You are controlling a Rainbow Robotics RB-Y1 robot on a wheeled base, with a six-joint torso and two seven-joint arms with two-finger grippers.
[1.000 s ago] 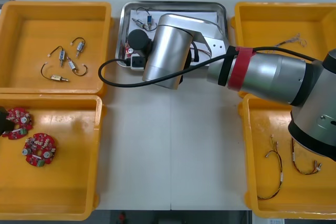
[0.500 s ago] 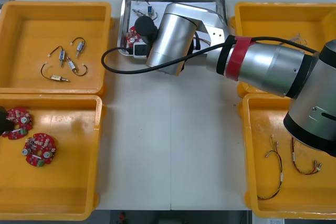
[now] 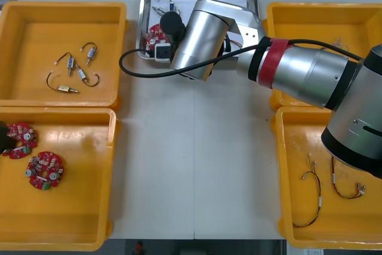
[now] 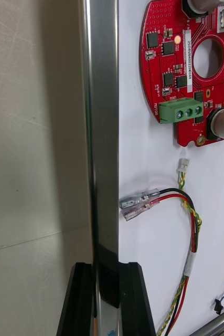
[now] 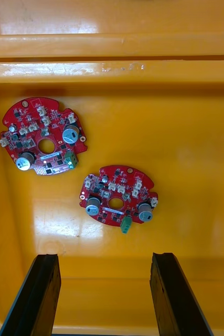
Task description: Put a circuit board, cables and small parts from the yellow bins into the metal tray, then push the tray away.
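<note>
On metal tray [image 4: 102,131] rim, right pincer [image 4: 106,269] clamped; left pincer [image 5: 104,261] apart; circuit board [image 4: 161,89] label perhaps "MOTOR".

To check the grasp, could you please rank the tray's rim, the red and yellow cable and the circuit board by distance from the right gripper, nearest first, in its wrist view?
1. The metal tray, its rim clamped in the right gripper.
2. The red and yellow cable, inside the tray beside the fingers.
3. The circuit board, inside the tray beyond the cable.

Circuit boards [image 5: 42,137] are red (green connectors [image 5: 125,226]), bins [image 3: 77,207] yellow, tray [image 4: 102,105] silver
</note>
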